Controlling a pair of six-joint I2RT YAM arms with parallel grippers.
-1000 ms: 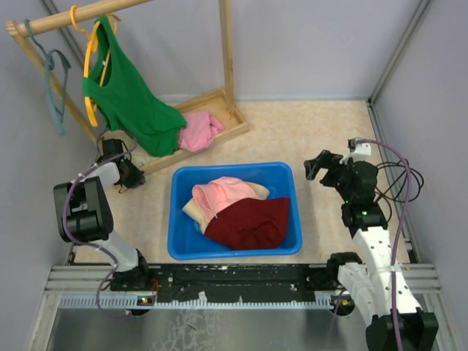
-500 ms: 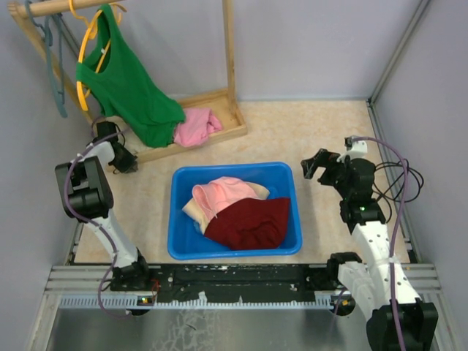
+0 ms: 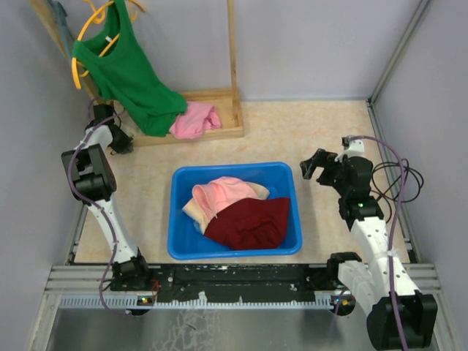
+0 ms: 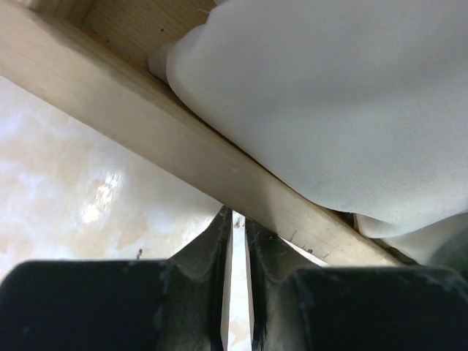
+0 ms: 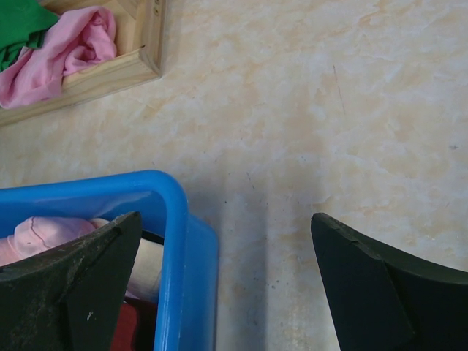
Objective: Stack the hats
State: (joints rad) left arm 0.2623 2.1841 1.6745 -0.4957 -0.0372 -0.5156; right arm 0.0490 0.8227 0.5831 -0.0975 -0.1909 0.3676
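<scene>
Three hats are seen heaped inside a blue bin (image 3: 232, 167) set in the middle of the tabletop (image 3: 314, 121); the dark red hat (image 3: 248, 223) is spread across the near right part of the bin; the pink hat (image 3: 227, 191) is crumpled just behind it, partly covered by it; the beige hat (image 3: 191, 211) is tucked under the pink one, against the left wall. A blue hat cannot be made out.

The right pincer (image 5: 225, 219) is held wide open and empty just beyond the bin's far right corner, above bare tabletop, touching nothing.

At the far left a wooden rack (image 3: 232, 51) is placed; its low base tray (image 3: 219, 134) holds a brimless bright pink cloth (image 3: 196, 121); a green sleeveless shirt (image 3: 131, 73) is hung from the rack's top, its hem draped down into the tray beside the pink cloth.

The left arm is stretched to the left end of that tray; the left pincer (image 4: 234, 219) is seen in its wrist view closed to a thin slit with nothing gripped, its tips right at the tray's wooden rail; a washed-out pale cloth is seen bulging over the rail's far side, its true colour not to be told.
</scene>
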